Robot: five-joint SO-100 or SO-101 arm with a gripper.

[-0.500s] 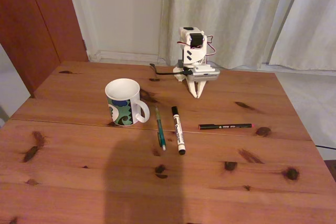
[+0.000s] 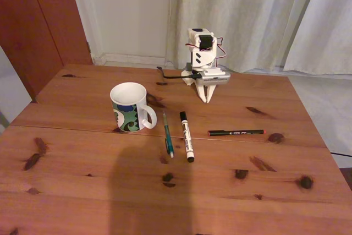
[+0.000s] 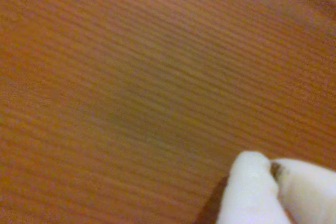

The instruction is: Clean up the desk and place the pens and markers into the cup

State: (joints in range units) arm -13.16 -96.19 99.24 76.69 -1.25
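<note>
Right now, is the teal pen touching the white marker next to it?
Apart. In the fixed view, the teal pen and the white marker lie side by side, with a strip of bare desk visible between them along their whole length.

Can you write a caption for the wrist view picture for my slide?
The white pincer, tips together, hovers close above the reddish wooden desk.

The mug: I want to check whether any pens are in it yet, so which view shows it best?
The fixed view: the mug stands whole on the desk, its opening visible and showing white inside, no pens. The wrist view gives blurred desk wood and the white tips of the fingers, touching.
</note>
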